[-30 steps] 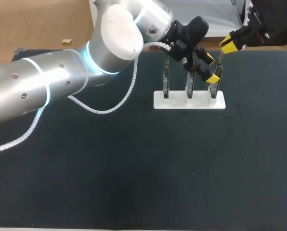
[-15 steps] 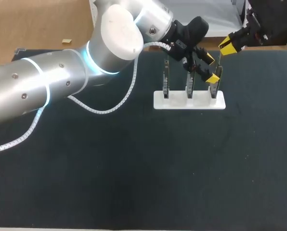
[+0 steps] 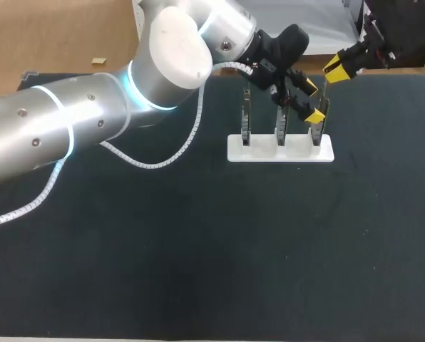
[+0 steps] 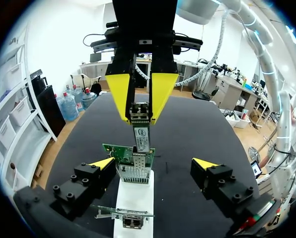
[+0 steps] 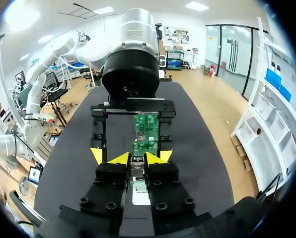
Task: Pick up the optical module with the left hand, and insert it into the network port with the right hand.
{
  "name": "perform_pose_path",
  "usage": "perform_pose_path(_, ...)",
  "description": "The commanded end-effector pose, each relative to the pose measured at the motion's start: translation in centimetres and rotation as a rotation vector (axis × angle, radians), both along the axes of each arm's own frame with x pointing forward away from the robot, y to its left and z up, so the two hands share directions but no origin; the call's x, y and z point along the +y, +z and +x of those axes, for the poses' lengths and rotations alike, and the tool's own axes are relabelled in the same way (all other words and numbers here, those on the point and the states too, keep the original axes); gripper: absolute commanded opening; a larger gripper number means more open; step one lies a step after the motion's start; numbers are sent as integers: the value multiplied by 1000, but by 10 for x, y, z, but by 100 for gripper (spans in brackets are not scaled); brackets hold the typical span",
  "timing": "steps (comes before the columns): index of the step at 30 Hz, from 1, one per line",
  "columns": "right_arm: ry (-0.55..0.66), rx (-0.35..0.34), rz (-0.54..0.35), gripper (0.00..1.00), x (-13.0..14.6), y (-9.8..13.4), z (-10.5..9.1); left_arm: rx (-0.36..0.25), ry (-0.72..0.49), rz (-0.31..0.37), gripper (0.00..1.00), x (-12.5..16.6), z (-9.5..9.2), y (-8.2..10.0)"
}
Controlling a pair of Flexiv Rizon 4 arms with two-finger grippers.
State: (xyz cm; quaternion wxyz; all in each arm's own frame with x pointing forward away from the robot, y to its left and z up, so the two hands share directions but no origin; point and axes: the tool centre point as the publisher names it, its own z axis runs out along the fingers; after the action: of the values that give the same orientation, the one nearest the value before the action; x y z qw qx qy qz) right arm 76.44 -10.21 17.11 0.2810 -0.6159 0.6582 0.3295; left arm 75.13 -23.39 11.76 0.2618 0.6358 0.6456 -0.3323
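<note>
As the right gripper (image 4: 140, 116) is pinching the optical module (image 4: 141, 136) over the network port (image 4: 134, 166), left gripper (image 4: 154, 162) gaping wide, insertion is probably calling for straight lowering.

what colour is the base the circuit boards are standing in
White. The base shows best in the head view, bright against the dark table.

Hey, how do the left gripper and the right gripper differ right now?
The left gripper is open wide and holds nothing; the right gripper is shut on the optical module. The left gripper's fingers stand on either side of a circuit board on the white stand, while the right gripper hangs above that board with the module pointing down at it. Both have yellow fingertips and are at the same board.
</note>
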Motion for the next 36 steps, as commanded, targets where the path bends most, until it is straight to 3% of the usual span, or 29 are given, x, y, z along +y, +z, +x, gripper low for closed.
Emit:
perform_pose_path(1,-7,-5,0,0,1,-2,-2,4,-3,6,100,-2,3,0)
perform_pose_path(19,-15,-37,20,0,1,2,2,4,-3,6,100,-2,3,0)
perform_pose_path(36,-12,-25,3,0,-1,-3,4,4,-3,6,100,-2,3,0)
